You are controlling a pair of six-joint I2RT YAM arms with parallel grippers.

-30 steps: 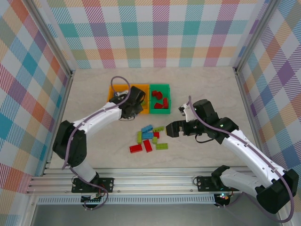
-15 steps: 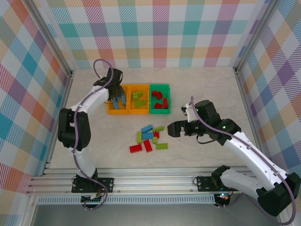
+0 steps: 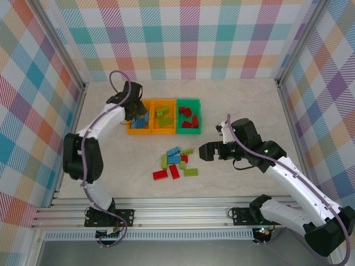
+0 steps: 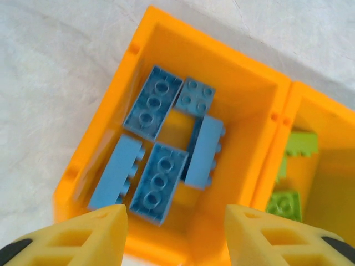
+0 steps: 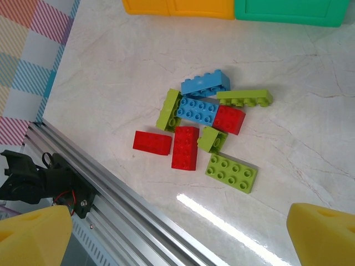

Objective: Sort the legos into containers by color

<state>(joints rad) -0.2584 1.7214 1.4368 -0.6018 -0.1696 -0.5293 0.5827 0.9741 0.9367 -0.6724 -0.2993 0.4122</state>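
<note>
The left tool hangs over the left-hand orange open-top plastic bin, at the end of a row of three joined bins. Its yellow fingers are about half open, and nothing is held between them. Directly beneath this tool, five blue rectangular plastic bricks lie inside the bin, some studs-up and some on their sides. Just to the right of the tool, the middle orange plastic bin holds lime green plastic bricks. Further right, the green plastic bin at the other end of the row holds red plastic bricks.

On the pale marbled tabletop, nearer than the bins and just left of the right tool, a loose cluster of nine bricks is seen: two blue, four lime green and three red, most of them touching one another. The right tool is held above the tabletop, pointed toward this cluster, with its fingers set wide apart and nothing gripped.
</note>
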